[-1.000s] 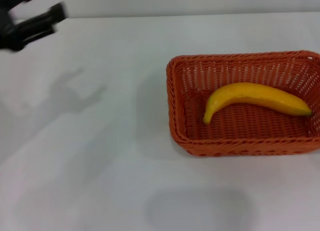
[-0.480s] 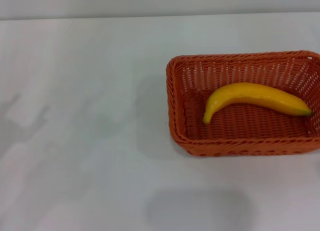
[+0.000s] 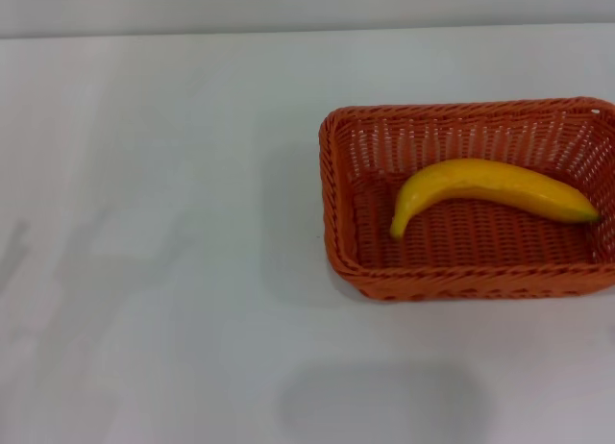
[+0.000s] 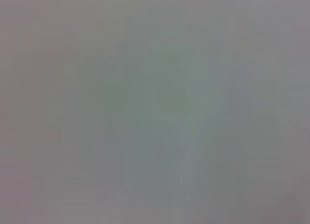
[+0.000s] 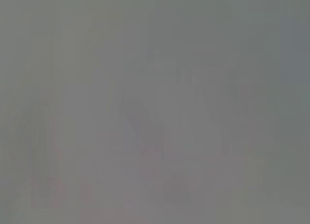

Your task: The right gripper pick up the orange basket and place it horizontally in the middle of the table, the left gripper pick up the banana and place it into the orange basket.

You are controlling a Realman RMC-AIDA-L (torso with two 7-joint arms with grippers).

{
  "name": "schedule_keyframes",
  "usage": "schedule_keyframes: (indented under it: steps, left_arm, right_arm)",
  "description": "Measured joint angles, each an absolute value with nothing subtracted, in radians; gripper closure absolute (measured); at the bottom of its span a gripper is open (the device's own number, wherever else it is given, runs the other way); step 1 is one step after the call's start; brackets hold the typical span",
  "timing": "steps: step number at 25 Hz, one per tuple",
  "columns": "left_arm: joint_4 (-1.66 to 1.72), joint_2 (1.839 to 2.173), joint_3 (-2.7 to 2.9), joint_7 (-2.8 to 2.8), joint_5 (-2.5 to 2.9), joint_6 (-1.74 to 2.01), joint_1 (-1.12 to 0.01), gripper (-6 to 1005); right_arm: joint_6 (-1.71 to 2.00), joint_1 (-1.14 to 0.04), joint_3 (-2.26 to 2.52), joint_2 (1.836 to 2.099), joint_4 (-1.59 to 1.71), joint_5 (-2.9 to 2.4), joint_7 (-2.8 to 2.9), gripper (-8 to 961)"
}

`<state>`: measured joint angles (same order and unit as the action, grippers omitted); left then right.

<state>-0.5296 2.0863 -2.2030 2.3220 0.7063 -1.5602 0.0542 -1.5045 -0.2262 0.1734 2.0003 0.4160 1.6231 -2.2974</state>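
The orange basket (image 3: pixel 357 266) lies lengthwise on the white table (image 3: pixel 173 175), right of the middle in the head view, its right end cut by the picture's edge. Inside it rests the yellow banana (image 3: pixel 490 187), curved, with its dark tip toward the right. Neither the left gripper nor the right gripper shows in the head view. Both wrist views are a plain grey blur with no object in them.
A white wall runs along the far edge of the table. Faint shadows lie on the tabletop at the left and near the front edge.
One second ago the black left gripper was at the upper left of the head view. It has since left the picture, and its shadow has faded leftward. Basket and banana have not moved.
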Motion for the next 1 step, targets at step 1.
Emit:
schedule_keyframes:
  steps: [1]
  left_arm:
    - [-0.508,2.086,-2.203,2.334,0.689,-1.581,0.053,104]
  right_arm:
    - [-1.501,-0.230,0.149,2.000,0.392,1.624,-2.326,112]
